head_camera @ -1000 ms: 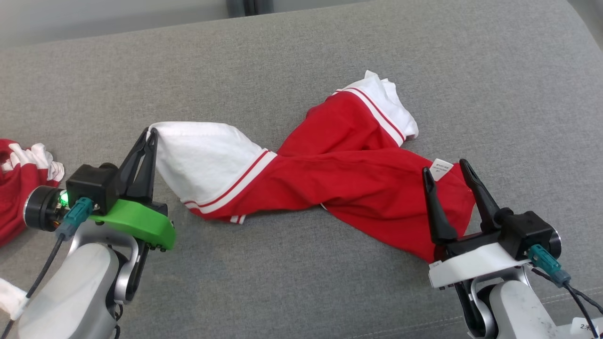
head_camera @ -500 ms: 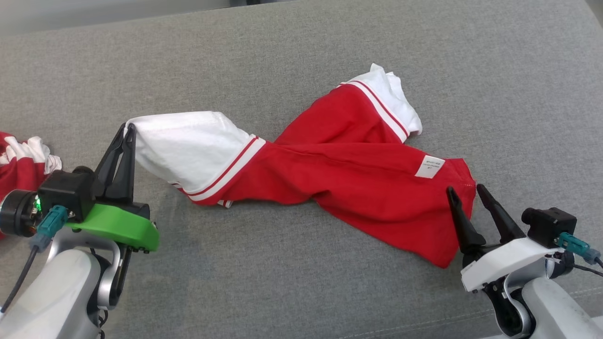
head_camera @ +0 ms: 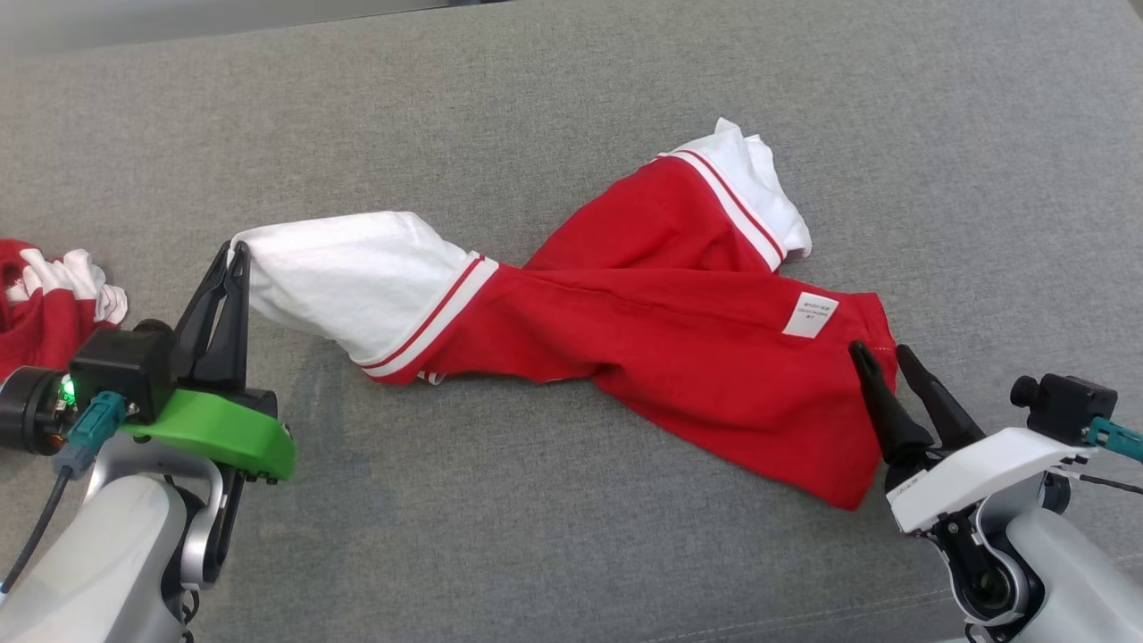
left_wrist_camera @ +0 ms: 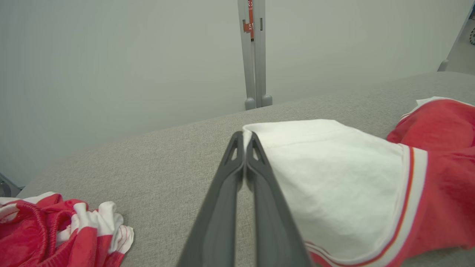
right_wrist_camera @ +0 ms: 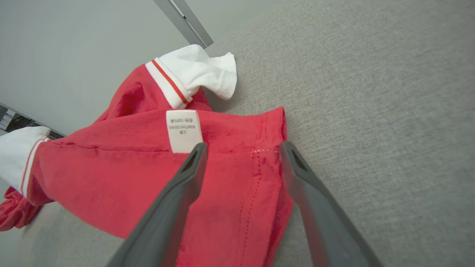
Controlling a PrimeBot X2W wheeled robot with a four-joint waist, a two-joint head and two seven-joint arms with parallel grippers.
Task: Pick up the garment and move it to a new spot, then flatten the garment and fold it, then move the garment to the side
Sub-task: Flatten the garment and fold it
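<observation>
Across the middle of the head view, the red-and-white shirt (head_camera: pixel 643 330) lies on the grey cushion (head_camera: pixel 536 107), long axis left to right, white sleeve pointing left. The left gripper (head_camera: pixel 234 254) has its jaws clenched on that sleeve's tip. The right gripper (head_camera: pixel 880 350) has its jaws parted astride the red hem.

The light is bright, soft and even, coming from overhead to judge by the shadows, with no hard glare. The garment (head_camera: pixel 661 339) throws only a faint, blurred shadow on the grey fabric (head_camera: pixel 536 536). The shadow is darkest under the raised white sleeve (head_camera: pixel 348 277), whose folds look nearly washed out in the head view. That view is sharp in the middle and hazy at its top left corner. In the wrist views the left fingers (left_wrist_camera: pixel 219 222) and right fingers (right_wrist_camera: pixel 163 218) turn soft toward the bottom edge. The wall (left_wrist_camera: pixel 111 66) is flat and slightly out of focus.
</observation>
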